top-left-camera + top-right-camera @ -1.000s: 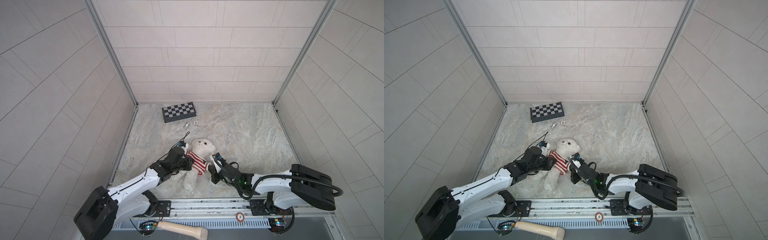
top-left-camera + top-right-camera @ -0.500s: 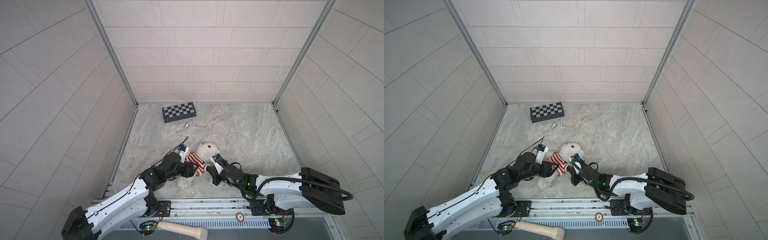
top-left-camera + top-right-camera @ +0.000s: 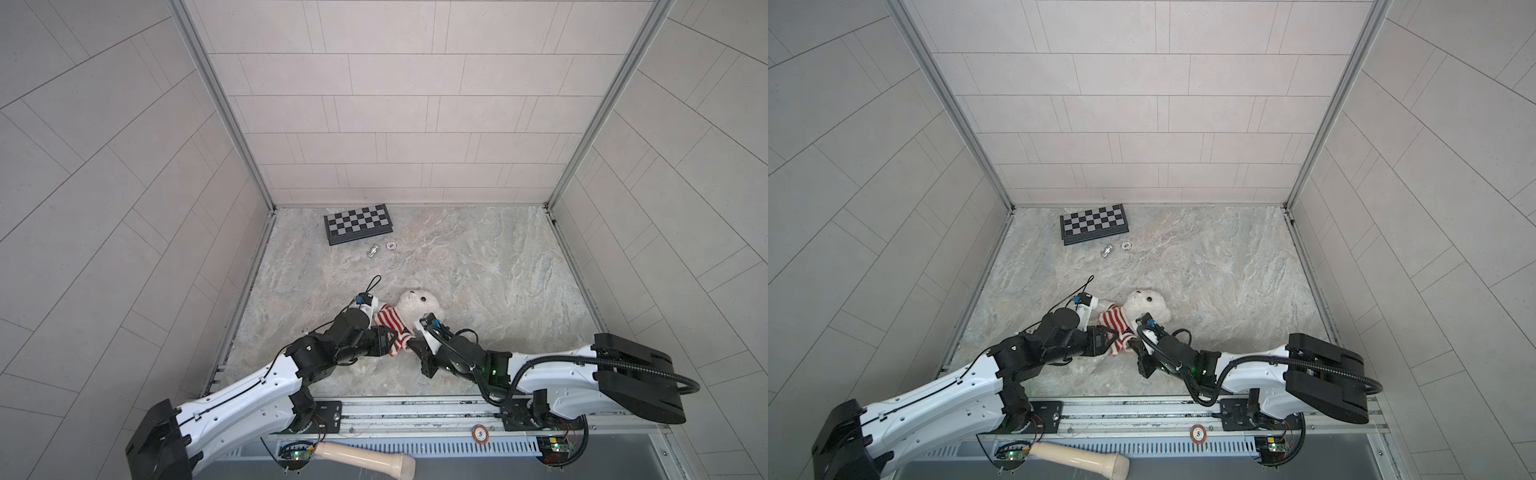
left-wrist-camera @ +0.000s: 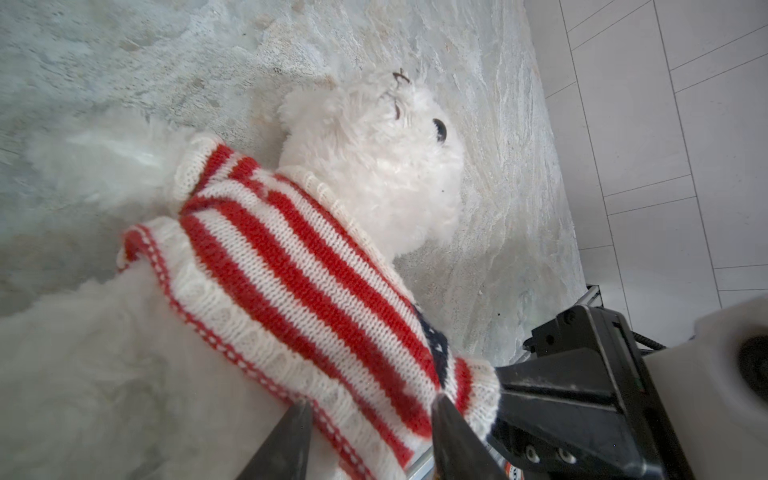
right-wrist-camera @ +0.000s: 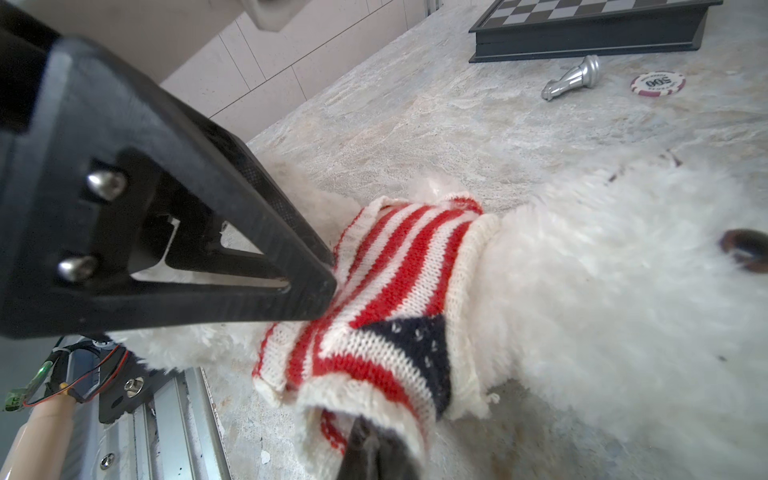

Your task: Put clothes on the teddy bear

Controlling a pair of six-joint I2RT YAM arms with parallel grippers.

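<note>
The teddy bear (image 3: 1148, 305) is lying on the marbled tabletop (image 3: 1225, 291) toward its near edge, wearing a striped sweater (image 3: 1113, 321). The left gripper (image 3: 1113, 338) is reaching the sweater's hem from the left-edge side, and the right gripper (image 3: 1133, 345) is at the sleeve cuff on the opposite side. A chessboard (image 3: 1094, 224) is sitting by the far left corner, with a silver chess piece (image 3: 1107, 250) and a poker chip (image 3: 1126, 246) lying just beside it.

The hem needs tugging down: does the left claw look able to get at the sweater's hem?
Likely yes: the left claw stands open astride the sweater hem, with nothing between.
</note>
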